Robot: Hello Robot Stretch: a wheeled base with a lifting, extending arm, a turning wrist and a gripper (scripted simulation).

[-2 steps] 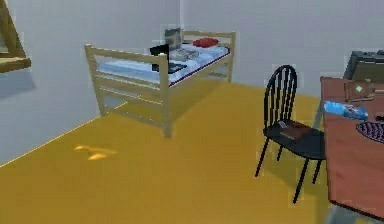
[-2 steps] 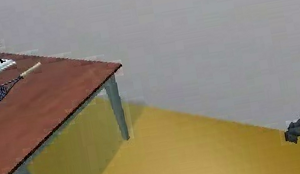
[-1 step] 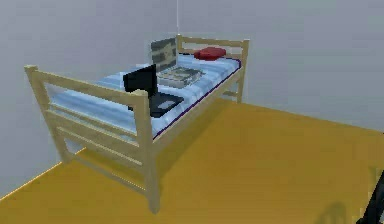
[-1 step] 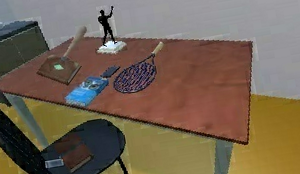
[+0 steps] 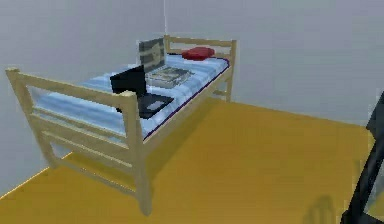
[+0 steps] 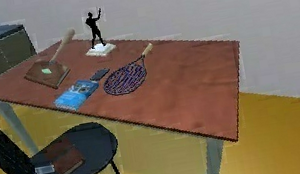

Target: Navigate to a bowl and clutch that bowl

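Wooden bed [image 5: 80, 128] with a laptop [image 5: 128, 82] ahead, brown table [image 6: 193, 83] with a racket [image 6: 126, 78] and statuette [image 6: 95, 27] beside; where the bowl lies and the gripper's state cannot be told, so searching blind risks bumping the black chair [image 6: 92, 143]

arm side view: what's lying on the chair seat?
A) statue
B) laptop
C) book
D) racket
C: a brown book lies flat on the seat of the black chair, while the racket is up on the table.
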